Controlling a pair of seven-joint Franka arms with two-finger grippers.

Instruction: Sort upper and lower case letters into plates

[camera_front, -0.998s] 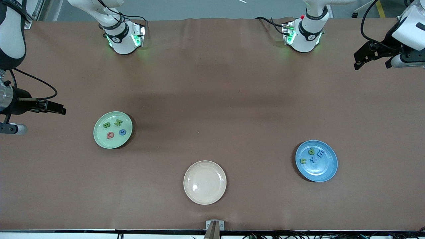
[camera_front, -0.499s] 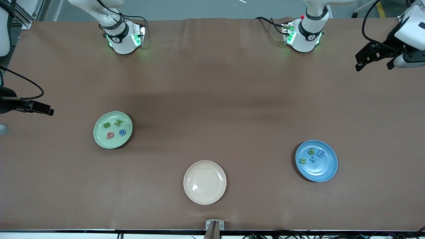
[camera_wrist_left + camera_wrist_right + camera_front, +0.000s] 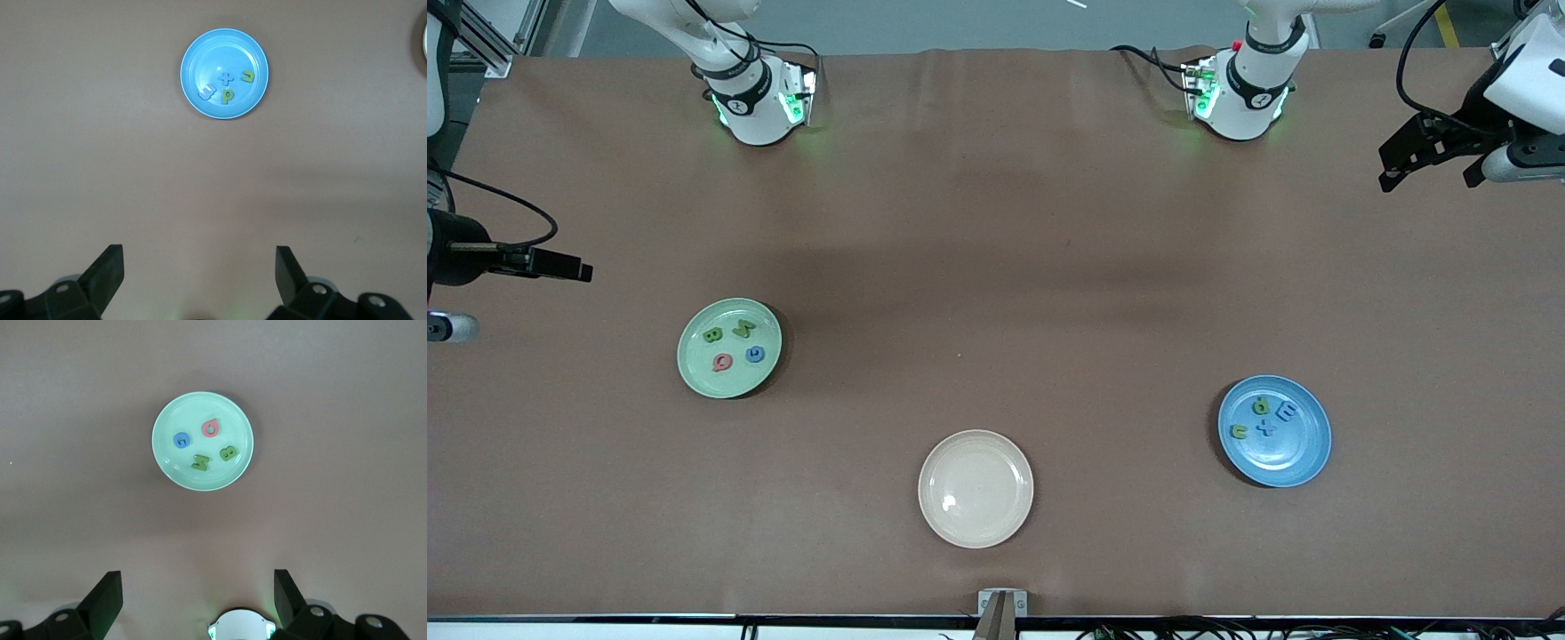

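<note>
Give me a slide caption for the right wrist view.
Open right pincer high over the table, looking down on the mint plate holding four toy letters.

- A robotics lab: two white arm bases with green status lights are bolted along one edge of a worktop covered in brown sheeting.
- Loose black cables trail from the arms.
- Aluminium framing stands at one corner.
</note>
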